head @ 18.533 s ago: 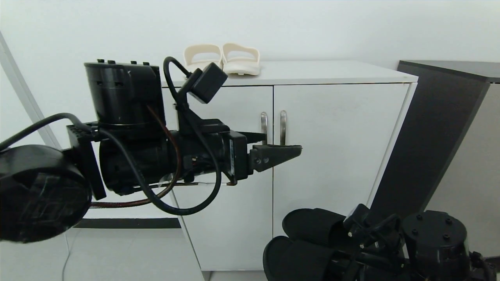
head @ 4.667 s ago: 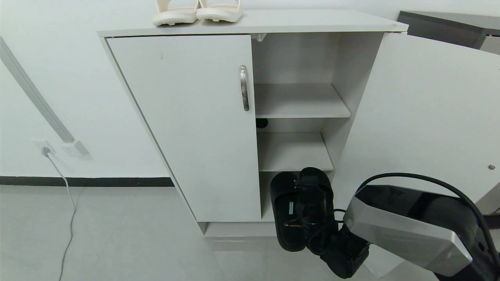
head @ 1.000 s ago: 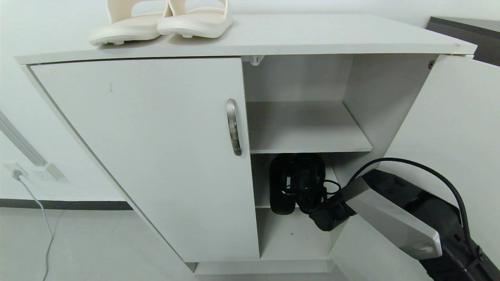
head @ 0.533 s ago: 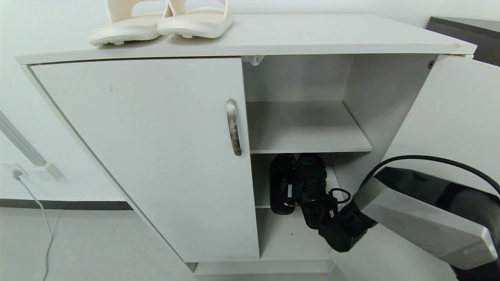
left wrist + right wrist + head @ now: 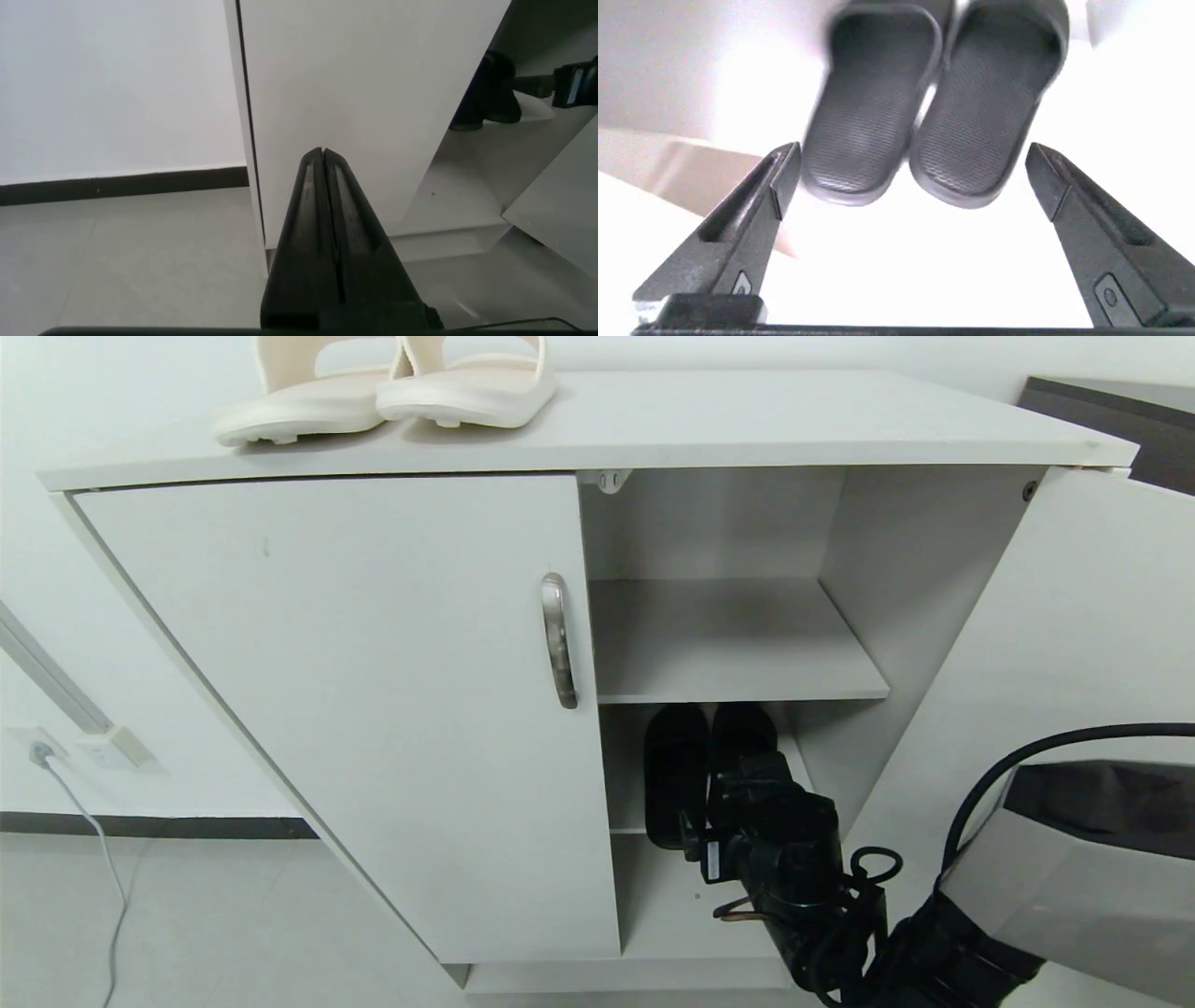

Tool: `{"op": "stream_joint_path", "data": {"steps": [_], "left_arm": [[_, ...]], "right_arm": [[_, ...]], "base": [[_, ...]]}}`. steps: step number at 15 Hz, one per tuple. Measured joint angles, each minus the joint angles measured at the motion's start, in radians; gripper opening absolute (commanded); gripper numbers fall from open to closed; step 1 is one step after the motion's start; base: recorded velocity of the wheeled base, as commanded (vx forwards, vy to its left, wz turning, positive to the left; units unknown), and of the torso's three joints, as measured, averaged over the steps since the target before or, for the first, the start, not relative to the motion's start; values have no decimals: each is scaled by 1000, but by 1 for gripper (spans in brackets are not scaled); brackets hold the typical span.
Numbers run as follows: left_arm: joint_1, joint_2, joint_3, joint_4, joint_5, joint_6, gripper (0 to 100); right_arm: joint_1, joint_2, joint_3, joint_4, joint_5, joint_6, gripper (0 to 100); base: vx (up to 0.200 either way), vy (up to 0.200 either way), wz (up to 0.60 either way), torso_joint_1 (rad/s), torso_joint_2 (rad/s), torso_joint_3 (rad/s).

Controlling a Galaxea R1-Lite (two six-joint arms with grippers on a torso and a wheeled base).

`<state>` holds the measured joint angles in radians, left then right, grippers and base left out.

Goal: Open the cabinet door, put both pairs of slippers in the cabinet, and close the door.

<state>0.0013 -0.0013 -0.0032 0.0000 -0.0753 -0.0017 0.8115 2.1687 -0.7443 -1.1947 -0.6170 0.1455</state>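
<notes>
The white cabinet (image 5: 747, 420) has its right door (image 5: 1074, 616) swung open and its left door (image 5: 355, 691) closed. The black slippers (image 5: 674, 765) lie side by side on the middle shelf, toes inward. Just in front of their heels is my right gripper (image 5: 742, 761). In the right wrist view the right gripper (image 5: 913, 154) is open wide, the black slippers (image 5: 934, 103) lying free beyond its fingertips. The cream slippers (image 5: 392, 387) sit on the cabinet top at the left. My left gripper (image 5: 322, 154) is shut on nothing, low before the closed door (image 5: 364, 93).
The upper shelf (image 5: 728, 653) and the bottom compartment (image 5: 691, 905) hold nothing. A dark cabinet (image 5: 1120, 420) stands at the right behind the open door. A wall socket with a cable (image 5: 37, 751) is at the left above the grey floor.
My right gripper has let go of the black slippers and drawn back out of the shelf towards me. The slippers stay on the middle shelf.
</notes>
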Motion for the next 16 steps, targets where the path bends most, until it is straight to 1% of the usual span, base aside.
{"op": "stream_joint_path", "data": {"steps": [2, 5, 9, 16], "left_arm": [[0, 0, 0, 0, 0, 0, 0], [-1, 0, 1, 0, 0, 1, 0], [0, 0, 1, 0, -1, 1, 0], [0, 0, 1, 0, -1, 4, 0]], "right_arm": [[10, -32, 34, -9, -1, -4, 100], [14, -61, 72, -10, -1, -3, 100], [21, -78, 82, -9, -1, -4, 100], [26, -86, 77, -7, 7, -35, 100]], "base": [[0, 0, 0, 0, 0, 0], [-200, 0, 0, 2, 2, 4], [-200, 0, 0, -2, 2, 6], [0, 0, 0, 0, 0, 0]]}}
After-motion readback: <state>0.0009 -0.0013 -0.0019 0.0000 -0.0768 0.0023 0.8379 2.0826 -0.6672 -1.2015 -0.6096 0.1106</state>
